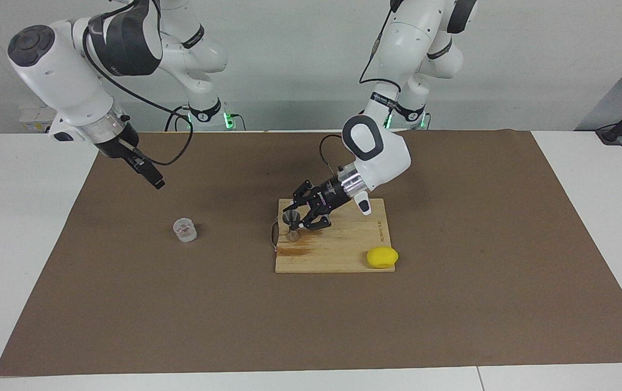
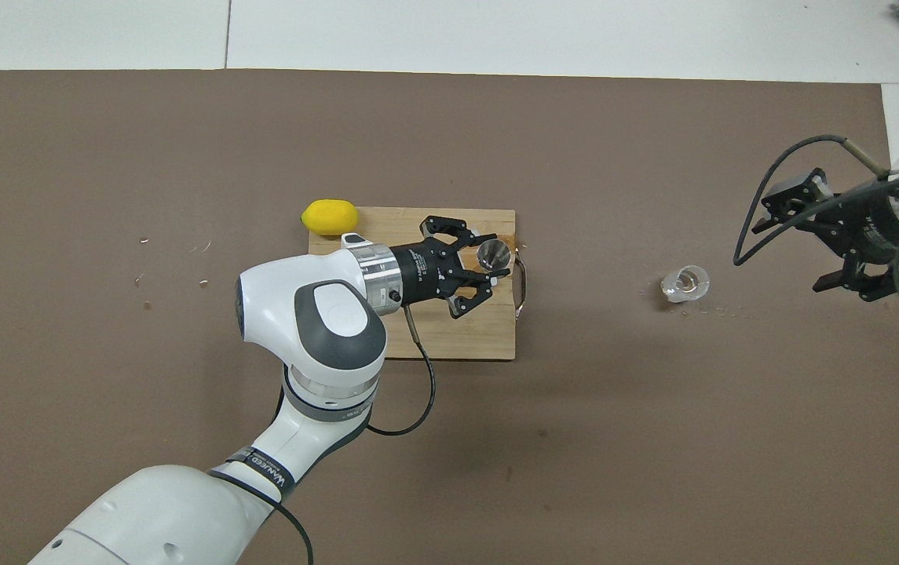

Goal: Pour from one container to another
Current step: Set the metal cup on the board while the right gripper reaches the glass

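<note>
While overhead shows the jigger's (image 2: 493, 254) mouth, facing shows left gripper (image 1: 295, 216) clasping it; right gripper (image 1: 153, 176) wide.

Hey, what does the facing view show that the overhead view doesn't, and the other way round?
Only the facing view: both arms' bases with green lights by the wall, and the jigger's hourglass profile. Only the overhead view: down into the jigger's mouth and the clear cup's open top, plus crumbs beside the cup. Both: the left gripper at the jigger on the cutting board, the lemon at the board's edge, and the right gripper raised over the mat.
</note>
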